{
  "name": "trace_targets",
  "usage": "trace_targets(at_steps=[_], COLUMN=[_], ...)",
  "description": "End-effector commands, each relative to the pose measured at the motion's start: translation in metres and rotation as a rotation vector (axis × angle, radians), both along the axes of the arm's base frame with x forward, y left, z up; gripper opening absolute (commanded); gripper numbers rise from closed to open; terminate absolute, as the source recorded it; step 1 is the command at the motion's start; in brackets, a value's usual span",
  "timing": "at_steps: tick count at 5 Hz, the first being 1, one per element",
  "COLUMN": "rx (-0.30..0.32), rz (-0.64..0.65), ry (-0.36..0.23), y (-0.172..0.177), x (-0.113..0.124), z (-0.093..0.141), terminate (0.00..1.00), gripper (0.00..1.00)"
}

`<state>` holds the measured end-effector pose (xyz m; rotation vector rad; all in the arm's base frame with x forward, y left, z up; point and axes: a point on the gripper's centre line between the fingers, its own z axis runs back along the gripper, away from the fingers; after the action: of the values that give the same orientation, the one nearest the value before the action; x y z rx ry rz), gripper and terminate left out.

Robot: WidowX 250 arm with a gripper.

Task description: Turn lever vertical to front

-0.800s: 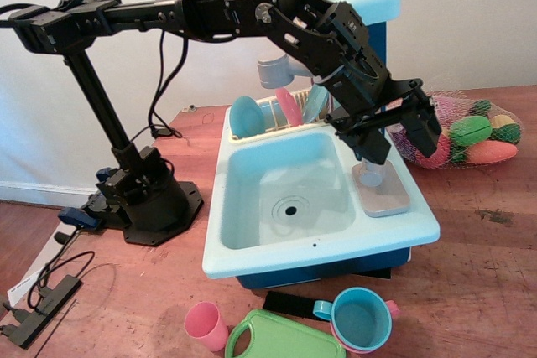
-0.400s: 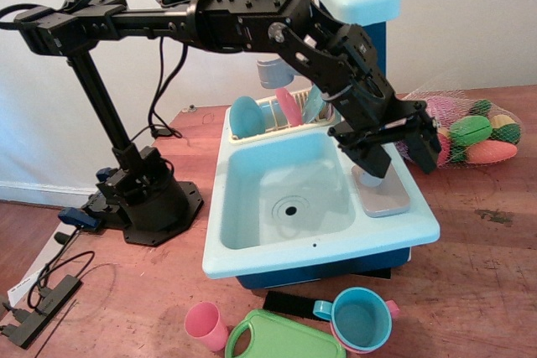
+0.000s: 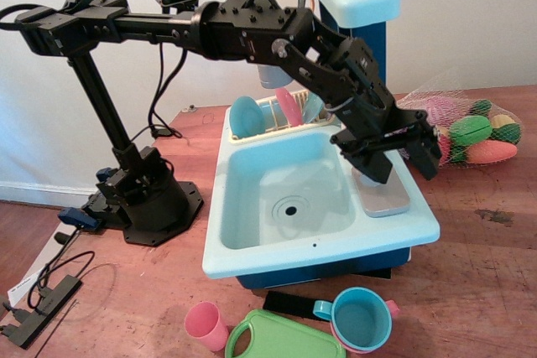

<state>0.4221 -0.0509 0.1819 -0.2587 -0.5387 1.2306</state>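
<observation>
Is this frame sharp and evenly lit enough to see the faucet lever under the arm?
In the observation.image view, lighting is soft and even, with no strong glare; focus is acceptable overall. The black robot tool covers the grey toy faucet base on the flat grey rectangular plate, so the lever itself cannot be made out.

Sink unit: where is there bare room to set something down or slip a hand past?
The basin is bare around its drain. Wood lies bare right of the sink, below the mesh bag. Crowded: the grey plate under the gripper, the dish rack, and the front by the cups.
</observation>
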Motion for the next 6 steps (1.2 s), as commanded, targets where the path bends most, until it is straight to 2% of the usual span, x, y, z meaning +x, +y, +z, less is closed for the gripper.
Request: trace_targets(at_steps=[1, 3, 5, 6], rx=[-0.011, -0.011, -0.024, -0.044], rz=[0.023, 0.079, 0.062, 0.045], ry=[-0.052, -0.074, -0.073, -0.053], y=[0.004, 0.007, 0.005, 0.000], x=[-0.011, -0.045, -0.039, -0.042], z=[0.016, 0.009, -0.005, -0.017], terminate=[0.00, 0.00, 0.00, 0.00], gripper=[1.00, 1.00, 1.00, 1.00])
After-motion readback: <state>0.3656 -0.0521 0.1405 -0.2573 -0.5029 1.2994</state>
